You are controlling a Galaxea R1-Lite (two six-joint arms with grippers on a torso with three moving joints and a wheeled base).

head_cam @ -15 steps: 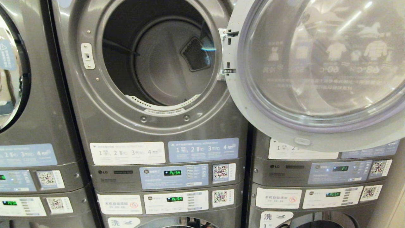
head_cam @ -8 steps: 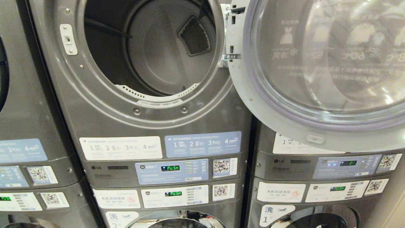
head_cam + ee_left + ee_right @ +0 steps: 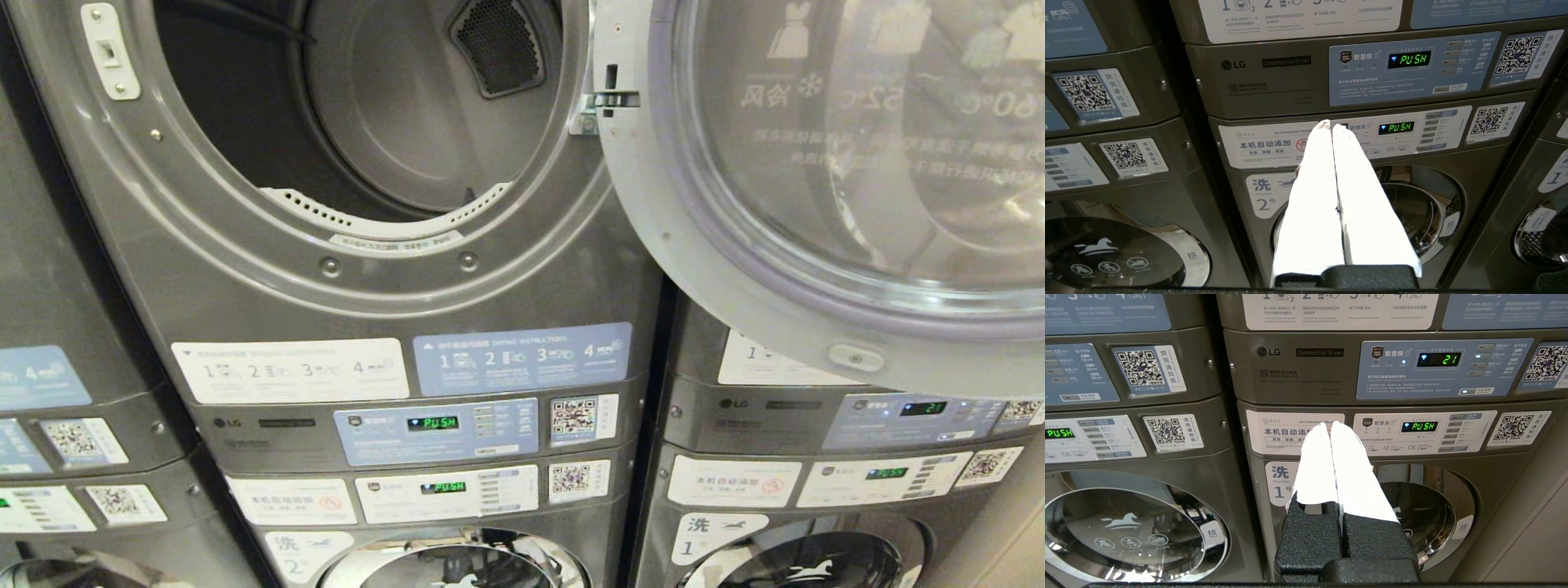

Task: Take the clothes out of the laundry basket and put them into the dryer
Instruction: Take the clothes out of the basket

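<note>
Left wrist view shows the left gripper [image 3: 1329, 123] with its white fingers [image 3: 1314, 192] pressed flat together and nothing between them, held level in front of the washer marked 2 [image 3: 1367, 212], well clear of its panel. The right gripper [image 3: 1329, 424] is likewise clenched on nothing, its fingers [image 3: 1351, 477] pointing at the washer marked 1 [image 3: 1412, 510]. Neither arm appears in the head view.

Above the left gripper's washer sits the dryer [image 3: 384, 269], its drum mouth bare and its glass door [image 3: 816, 204] swung wide to the right, hanging across the front of the neighbouring machine. Its display [image 3: 433, 422] reads PUSH.

No clothes and no laundry basket can be seen in any view; a dark green edge at one corner of the left wrist view cannot be identified.

As a judgement, dark fabric garments should be light, limp and prone to trailing, so a pinch on a bunched fold near the middle of a piece ought to hold better than a grip on a hem or sleeve. Dangling ends may catch on the drum's lip, so each load likely needs carrying well inside before release.
</note>
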